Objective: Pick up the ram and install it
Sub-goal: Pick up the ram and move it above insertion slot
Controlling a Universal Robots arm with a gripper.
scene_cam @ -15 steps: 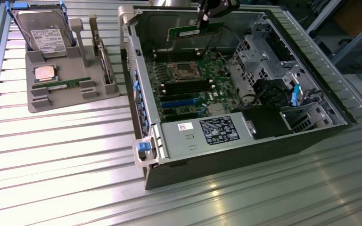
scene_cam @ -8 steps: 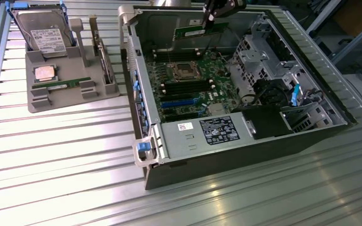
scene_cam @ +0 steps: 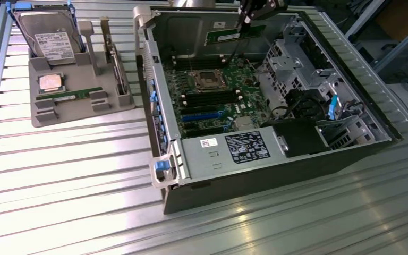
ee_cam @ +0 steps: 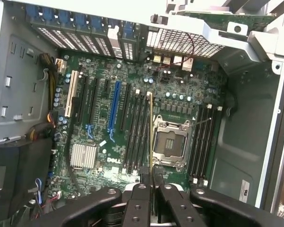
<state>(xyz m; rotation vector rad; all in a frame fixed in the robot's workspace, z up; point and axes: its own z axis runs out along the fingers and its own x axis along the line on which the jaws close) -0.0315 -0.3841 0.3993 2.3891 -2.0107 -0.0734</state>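
Note:
My gripper [scene_cam: 247, 21] hangs over the back of the open computer case [scene_cam: 163, 139], shut on the ram [scene_cam: 234, 33], a slim green stick held by its top edge. In the wrist view the ram [ee_cam: 151, 124] appears edge-on, running down from between my black fingers [ee_cam: 138, 196] toward the motherboard [ee_cam: 102, 142]. It hangs above the board, over the black memory slots [ee_cam: 137, 132] beside the empty processor socket [ee_cam: 170, 142], and touches nothing. A second, alike stick [scene_cam: 69, 96] lies in the grey holder [scene_cam: 83, 109] at the exterior view's left.
The grey holder also carries a hard drive [scene_cam: 48, 37], a square processor chip [scene_cam: 50, 82] and an upright card [scene_cam: 117, 69]. Inside the case are a power supply [scene_cam: 239, 149], a drive cage [scene_cam: 289, 58], cables [ee_cam: 42, 90] and a silver heatsink [ee_cam: 83, 156]. Ribbed metal table [scene_cam: 69, 186] all round.

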